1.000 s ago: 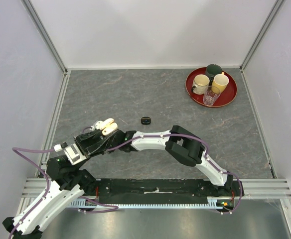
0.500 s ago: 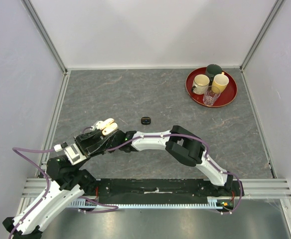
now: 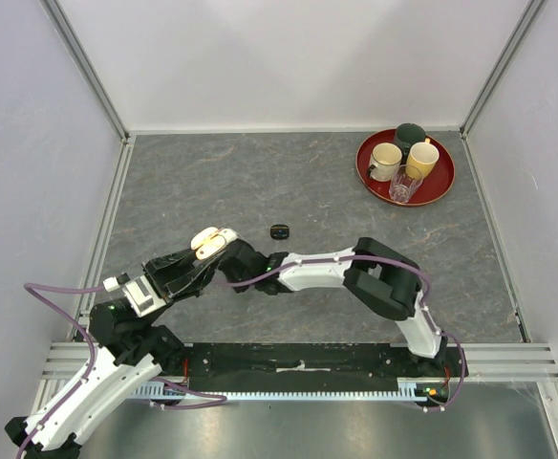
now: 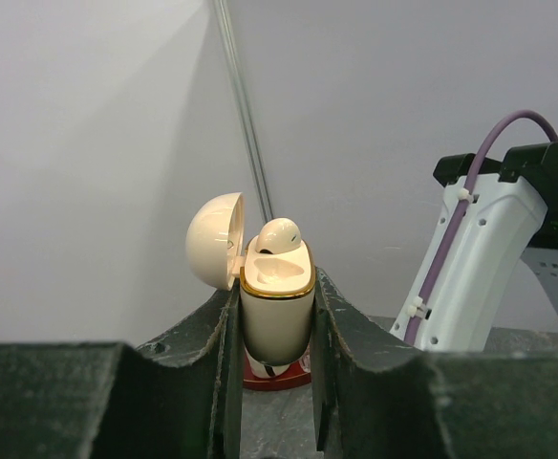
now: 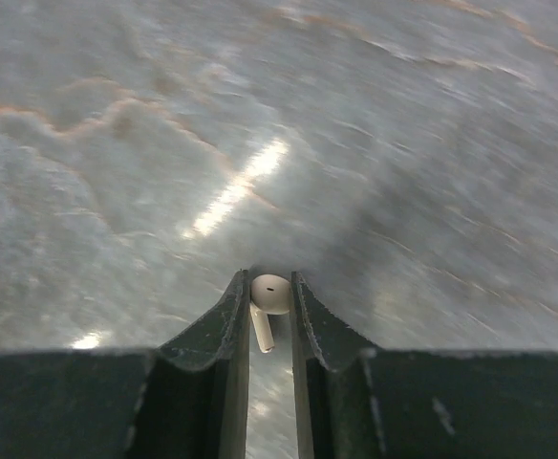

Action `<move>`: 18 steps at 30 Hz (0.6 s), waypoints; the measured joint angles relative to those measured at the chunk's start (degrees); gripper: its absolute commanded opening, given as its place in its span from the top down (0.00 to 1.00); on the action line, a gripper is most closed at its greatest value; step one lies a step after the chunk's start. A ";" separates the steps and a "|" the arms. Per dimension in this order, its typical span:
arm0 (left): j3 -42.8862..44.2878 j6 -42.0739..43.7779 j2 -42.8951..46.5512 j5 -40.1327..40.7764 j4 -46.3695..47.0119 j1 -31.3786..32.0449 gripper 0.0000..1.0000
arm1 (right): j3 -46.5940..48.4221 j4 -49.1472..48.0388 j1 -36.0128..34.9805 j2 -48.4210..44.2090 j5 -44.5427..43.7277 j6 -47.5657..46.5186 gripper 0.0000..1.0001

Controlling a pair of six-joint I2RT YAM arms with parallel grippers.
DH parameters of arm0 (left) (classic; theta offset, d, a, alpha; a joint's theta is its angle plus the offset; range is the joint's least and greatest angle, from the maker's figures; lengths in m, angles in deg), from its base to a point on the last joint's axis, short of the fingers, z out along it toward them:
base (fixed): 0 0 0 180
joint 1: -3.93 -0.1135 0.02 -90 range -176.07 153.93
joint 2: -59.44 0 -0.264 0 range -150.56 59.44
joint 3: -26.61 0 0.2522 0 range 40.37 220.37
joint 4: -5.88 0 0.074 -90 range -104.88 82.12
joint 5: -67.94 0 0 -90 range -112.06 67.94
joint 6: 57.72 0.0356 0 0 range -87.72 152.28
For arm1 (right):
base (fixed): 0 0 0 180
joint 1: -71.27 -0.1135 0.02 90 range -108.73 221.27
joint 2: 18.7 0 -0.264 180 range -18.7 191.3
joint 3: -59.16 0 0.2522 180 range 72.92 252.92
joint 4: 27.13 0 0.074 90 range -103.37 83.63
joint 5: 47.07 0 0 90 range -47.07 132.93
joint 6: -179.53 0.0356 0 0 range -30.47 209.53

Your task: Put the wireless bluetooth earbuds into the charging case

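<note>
**Two-arm rig with charging case and earbuds, mid-insertion.**

The grey stone-patterned table [image 3: 260,182] bears the left arm [image 3: 97,382] and right arm [image 3: 308,273], whose wrists are at near left. A red tray [image 3: 446,177] at far right carries a cream cup [image 3: 386,158], a yellow cup [image 3: 422,156], a dark cup [image 3: 411,134] and a clear glass [image 3: 405,184]. The left gripper [image 4: 276,287] is clamped on the cream-white charging case [image 4: 276,320], which is held upright with its lid [image 4: 212,239] swung open. A first cream-white earbud [image 4: 279,234] protrudes from the case. The right gripper [image 5: 268,279], well below the case, pinches a second cream-white earbud [image 5: 270,293] between its fingers. A small black item [image 3: 279,231], too small to identify, lies on the table just beyond the grippers.
</note>
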 measured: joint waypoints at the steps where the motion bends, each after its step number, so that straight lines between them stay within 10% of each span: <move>1: 0.00 0.00 0.00 0.00 0.00 0.00 0.98 | -1.88 -0.39 0.76 -1.27 -0.42 0.76 0.89; 18: -1.31 0.00 0.07 0.20 1.18 0.00 0.98 | -29.83 1.14 11.30 -22.64 -16.61 26.80 0.71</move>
